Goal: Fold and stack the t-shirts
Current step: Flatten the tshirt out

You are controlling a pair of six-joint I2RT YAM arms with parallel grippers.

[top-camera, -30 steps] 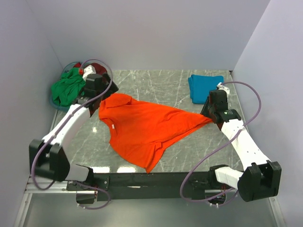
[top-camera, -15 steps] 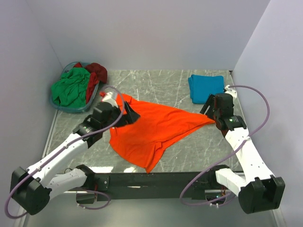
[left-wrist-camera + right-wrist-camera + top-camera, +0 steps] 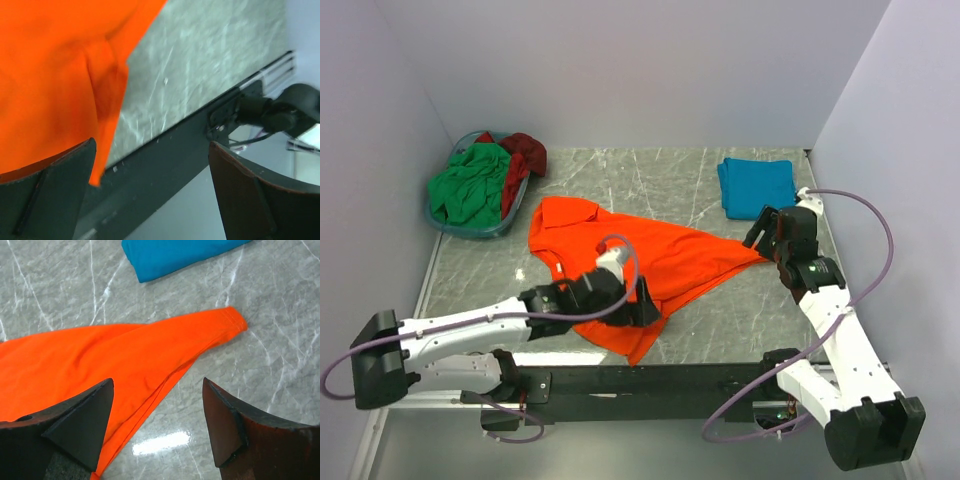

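Teal shirt (image 3: 756, 186) lay folded beyond the right gripper (image 3: 763, 229); orange shirt (image 3: 655, 255) sprawled unfolded under it and the left gripper (image 3: 645, 304), both gaping empty; green shirt (image 3: 468, 186) and red shirt (image 3: 526, 151) lay heaped.

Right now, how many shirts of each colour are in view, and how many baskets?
Orange shirt: 1
Teal shirt: 1
Green shirt: 1
Dark red shirt: 1
Basket: 1
Total: 5 things, 4 of them shirts
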